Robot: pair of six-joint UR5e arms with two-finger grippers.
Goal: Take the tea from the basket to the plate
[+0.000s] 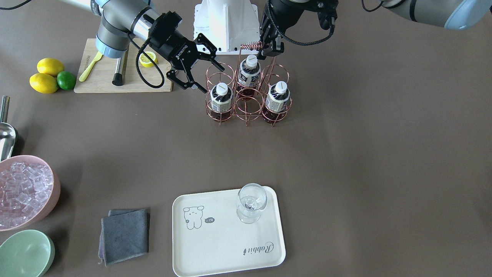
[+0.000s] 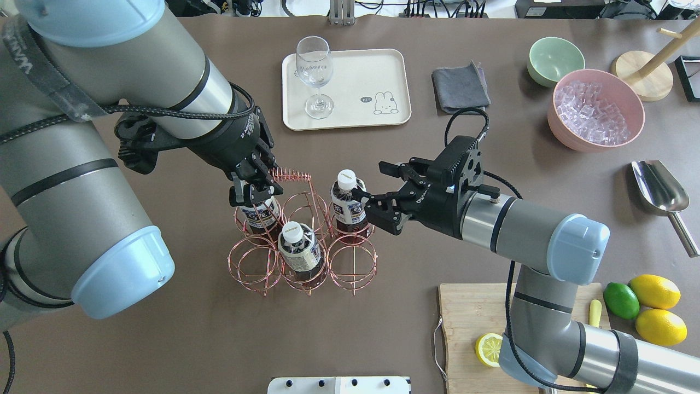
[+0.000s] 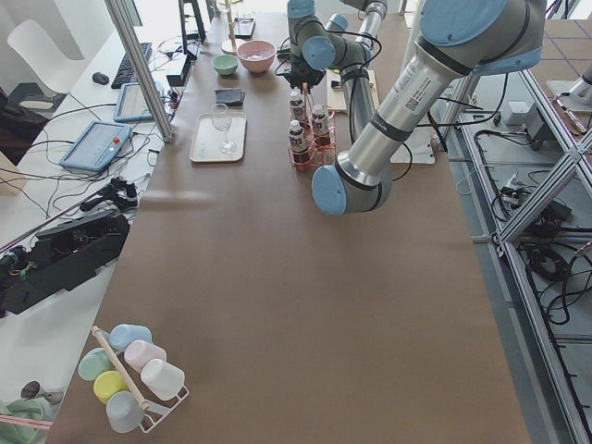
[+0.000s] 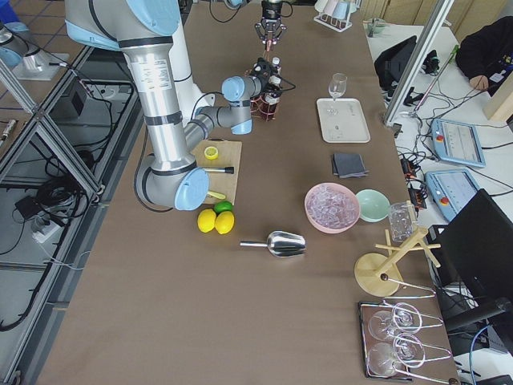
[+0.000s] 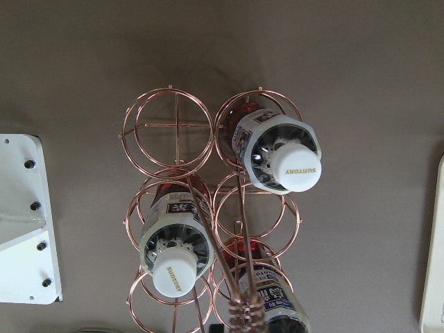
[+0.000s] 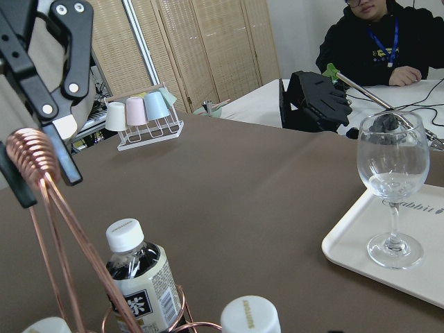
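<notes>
A long brown table (image 3: 305,277) in even, bright light, with pale slatted wooden doors (image 6: 201,41) behind, a white desk (image 6: 257,104) alongside and grey tiled floor (image 3: 555,398) below.

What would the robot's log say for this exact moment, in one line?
left gripper: shut on basket handle | right gripper: open, beside tea bottle | tray: wine glass only

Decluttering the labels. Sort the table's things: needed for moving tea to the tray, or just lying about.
Job: tea bottles, wire basket, cream tray, left gripper, right gripper.
Lying about: wine glass, grey cloth, green bowl, pink ice bowl, metal scoop, lemons, lime, cutting board.
</notes>
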